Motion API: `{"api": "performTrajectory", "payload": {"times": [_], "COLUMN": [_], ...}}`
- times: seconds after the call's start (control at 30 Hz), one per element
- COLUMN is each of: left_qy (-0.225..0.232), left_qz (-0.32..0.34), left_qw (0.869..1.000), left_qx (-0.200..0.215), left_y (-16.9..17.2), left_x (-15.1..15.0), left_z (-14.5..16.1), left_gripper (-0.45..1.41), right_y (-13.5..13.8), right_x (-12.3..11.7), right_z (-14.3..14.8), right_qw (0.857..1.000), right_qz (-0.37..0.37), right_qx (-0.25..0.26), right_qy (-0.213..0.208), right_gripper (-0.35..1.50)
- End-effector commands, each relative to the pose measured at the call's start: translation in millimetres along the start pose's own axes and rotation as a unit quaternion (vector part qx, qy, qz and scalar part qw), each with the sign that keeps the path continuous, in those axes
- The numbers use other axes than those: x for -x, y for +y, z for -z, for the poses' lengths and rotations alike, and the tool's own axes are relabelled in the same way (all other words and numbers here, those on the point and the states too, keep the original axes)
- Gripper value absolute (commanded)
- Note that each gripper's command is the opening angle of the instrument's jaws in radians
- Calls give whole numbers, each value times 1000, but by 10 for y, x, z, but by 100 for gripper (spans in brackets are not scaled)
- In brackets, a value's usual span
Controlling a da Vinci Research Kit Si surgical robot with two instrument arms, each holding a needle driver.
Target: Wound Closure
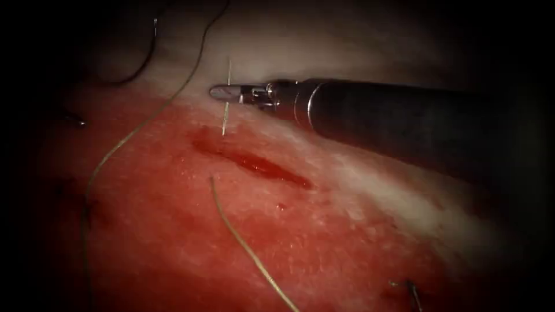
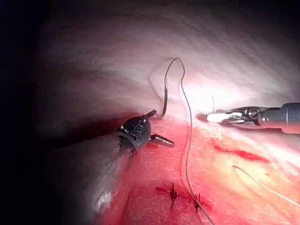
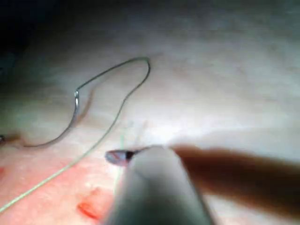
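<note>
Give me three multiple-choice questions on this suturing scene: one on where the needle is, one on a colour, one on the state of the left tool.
1. Where is the needle?
A. lying on the tissue, left of the cut
B. driven through both edges of the cut
C. buried right of the cut

2. What colour is the fluid in the cut?
A. green
B. red
C. blue

3. How are the left tool fingers?
A. shut on the needle
B. shut on tissue
C. open, holding nothing

Answers:
1 A: the needle appears to lie free, up and left of the cut, while the right tool is shut on a short pale thread.
2 B: the fluid is red.
3 C: the fingers are spread wide and empty.
</note>
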Motion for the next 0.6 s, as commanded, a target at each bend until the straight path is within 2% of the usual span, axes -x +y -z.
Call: {"api": "performTrajectory", "payload": {"times": [0.03,0.13,0.23,0.4,0.6], "left_qy": [0,0,0,0,-1], "left_qz": [-1,-1,-1,0,16], "left_qw": [1000,1000,1000,1000,1000], "left_qx": [1,1,1,1,1], "left_y": [-3,-3,-3,-3,-1], "left_x": [4,4,4,3,1], "left_z": [-7,-7,-7,-7,-6], "left_gripper": [76,76,76,71,69], "right_y": [3,-2,-10,-30,-49], "right_x": [-1,2,11,25,25], "right_z": [-5,3,13,30,36], "right_qw": [999,989,977,963,956], "right_qz": [31,145,204,255,277], "right_qx": [-11,-27,-57,-89,-99], "right_qy": [-9,-7,0,3,11], "right_gripper": [-35,-35,-35,-35,-35]}}
